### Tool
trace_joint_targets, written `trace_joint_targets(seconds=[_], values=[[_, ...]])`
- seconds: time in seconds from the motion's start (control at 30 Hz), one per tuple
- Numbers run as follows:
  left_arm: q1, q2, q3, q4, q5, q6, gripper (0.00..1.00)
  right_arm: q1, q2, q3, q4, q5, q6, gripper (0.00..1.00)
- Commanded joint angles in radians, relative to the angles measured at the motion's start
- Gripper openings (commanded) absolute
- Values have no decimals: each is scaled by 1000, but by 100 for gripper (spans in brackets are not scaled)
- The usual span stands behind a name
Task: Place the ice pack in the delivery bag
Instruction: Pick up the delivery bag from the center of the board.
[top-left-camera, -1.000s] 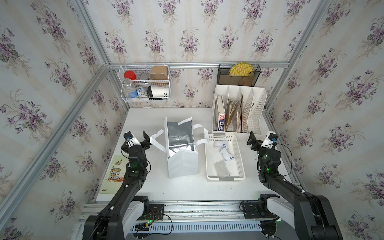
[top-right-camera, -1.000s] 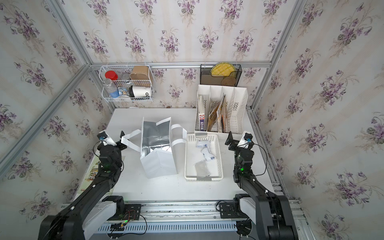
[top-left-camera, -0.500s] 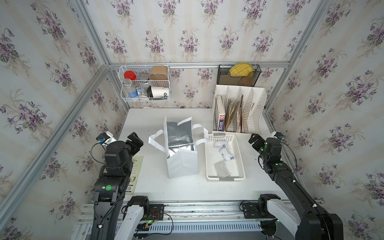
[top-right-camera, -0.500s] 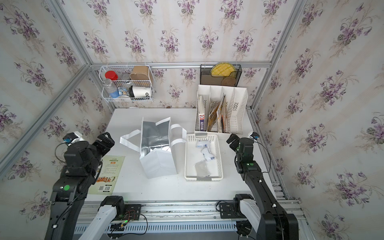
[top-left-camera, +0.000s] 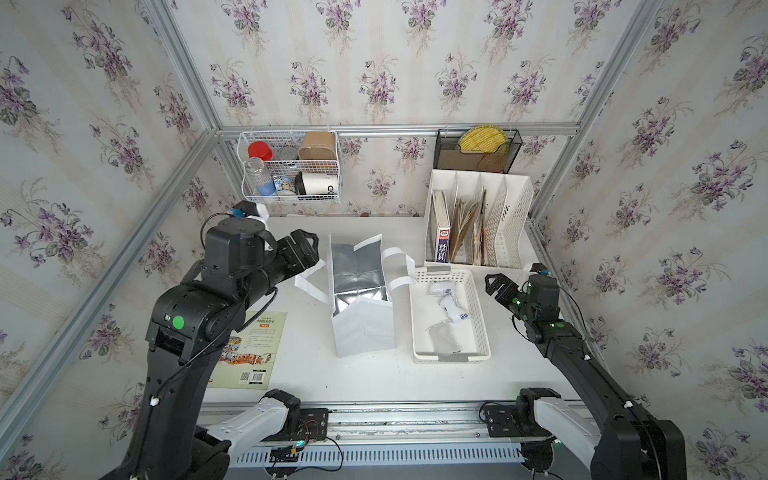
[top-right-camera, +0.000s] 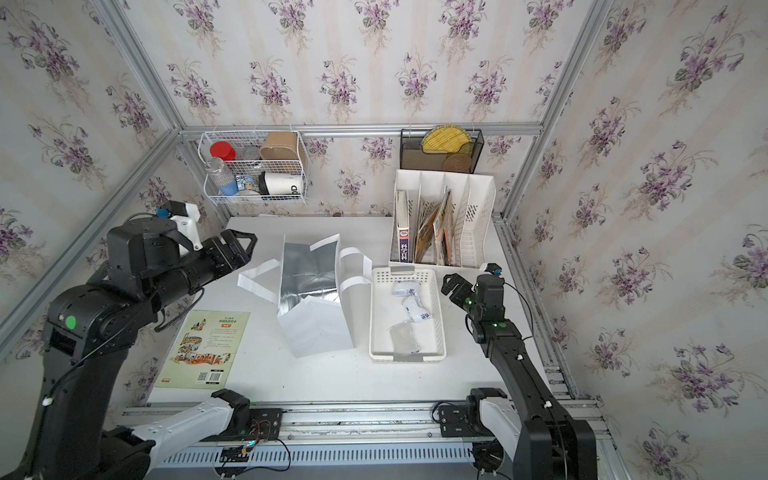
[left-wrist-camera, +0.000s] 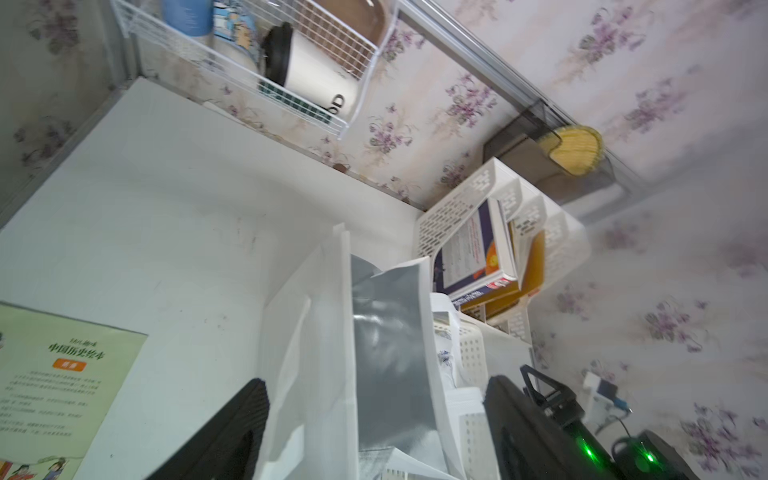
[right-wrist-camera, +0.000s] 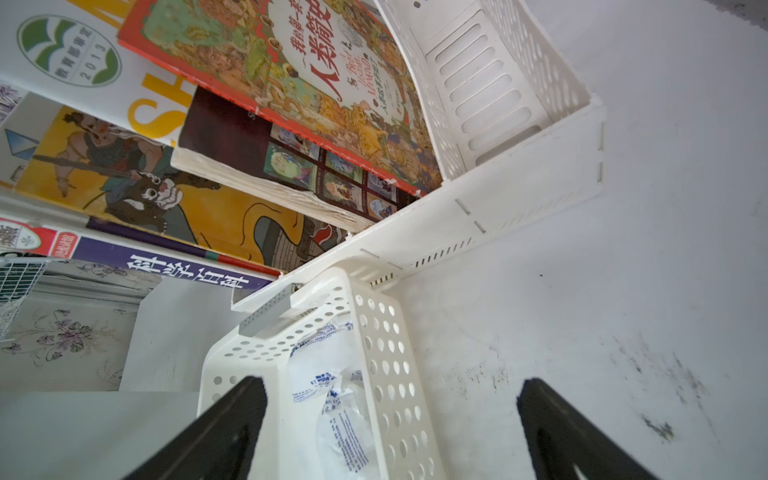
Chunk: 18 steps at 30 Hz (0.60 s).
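The delivery bag (top-left-camera: 360, 286) (top-right-camera: 313, 286), a white tote with silver lining, stands open-mouthed mid-table, its strap handles flopped to either side. An ice pack (top-left-camera: 455, 311) (top-right-camera: 417, 312), a white pouch with blue print, lies in the white perforated basket (top-left-camera: 482, 316) (top-right-camera: 438, 320) right of the bag, among other pouches. My left gripper (top-left-camera: 306, 252) (top-right-camera: 242, 248) hangs open above the bag's left handle; the left wrist view shows the bag (left-wrist-camera: 390, 332) past its open jaws. My right gripper (top-left-camera: 494, 284) (top-right-camera: 451, 286) stands open and empty right of the basket, with the ice pack (right-wrist-camera: 332, 399) ahead.
A picture book (top-left-camera: 253, 349) lies flat at the front left. A white file rack (top-left-camera: 482, 224) with books stands at the back right. On the back wall hang a wire basket (top-left-camera: 291, 166) of cups and bottles and a black mesh holder (top-left-camera: 478, 149).
My left arm has risen from low at the table's left and reached toward the bag, uncovering the book; its jaws have narrowed a little. The right arm shifted slightly toward the basket.
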Motion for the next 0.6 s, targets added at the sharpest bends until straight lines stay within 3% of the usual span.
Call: trace_joint_targets(seconds=[0.0,0.07,0.17,0.4,0.57], values=[[-135,87,112,-189,-192,9,87,2,-8,-4,27,-14,-13,100],[-222,124,149,-247,-277,3,87,1,-7,1,18,-10,-12,100],[-271,157,137,-280,-275,6,87,2,-4,-1,17,3,-14,100],[-282,211,-21,-285,-272,15,86,4,-1,1,24,-25,-22,100],[-280,209,-57,-237,-271,45,86,7,0,-10,36,-21,-19,99]])
